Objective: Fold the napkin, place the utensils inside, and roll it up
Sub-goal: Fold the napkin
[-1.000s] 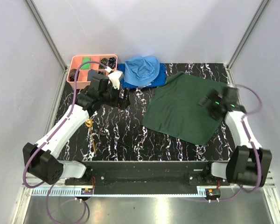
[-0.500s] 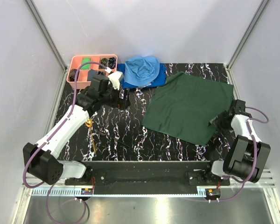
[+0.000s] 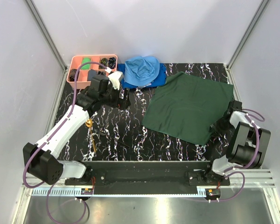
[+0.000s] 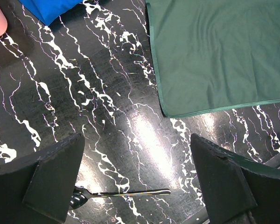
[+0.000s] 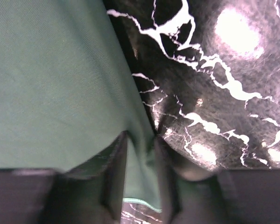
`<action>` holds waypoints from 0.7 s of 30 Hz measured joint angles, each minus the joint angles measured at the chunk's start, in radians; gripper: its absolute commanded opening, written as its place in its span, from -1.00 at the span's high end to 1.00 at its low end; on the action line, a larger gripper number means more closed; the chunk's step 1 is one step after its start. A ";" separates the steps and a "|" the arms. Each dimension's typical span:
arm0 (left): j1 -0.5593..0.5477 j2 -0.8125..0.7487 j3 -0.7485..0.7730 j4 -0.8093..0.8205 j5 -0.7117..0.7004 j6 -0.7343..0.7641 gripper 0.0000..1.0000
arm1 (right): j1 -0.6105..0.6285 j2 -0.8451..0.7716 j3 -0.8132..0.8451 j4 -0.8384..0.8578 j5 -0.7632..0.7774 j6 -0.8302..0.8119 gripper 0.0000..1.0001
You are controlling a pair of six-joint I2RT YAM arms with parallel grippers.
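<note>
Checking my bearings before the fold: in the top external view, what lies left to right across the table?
Pink tray → gold utensils → light blue cloth → green napkin → right gripper at the napkin's right edge.

Plain dark green napkin (image 3: 186,107); black white-veined table (image 3: 126,130).

Pink tray (image 3: 75,62), blue cloths (image 3: 142,70), marbled table (image 3: 126,130)
</note>
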 measured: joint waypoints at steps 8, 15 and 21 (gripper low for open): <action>0.000 -0.003 0.000 0.002 -0.001 0.000 -0.96 | 0.023 0.002 0.037 -0.013 0.001 -0.024 0.97; 0.000 -0.006 0.000 0.004 0.000 0.000 -0.96 | 0.245 -0.005 0.300 -0.049 0.009 -0.013 0.22; 0.000 -0.006 0.000 0.004 0.002 -0.007 -0.96 | 0.287 -0.016 0.328 -0.030 0.022 -0.027 -0.42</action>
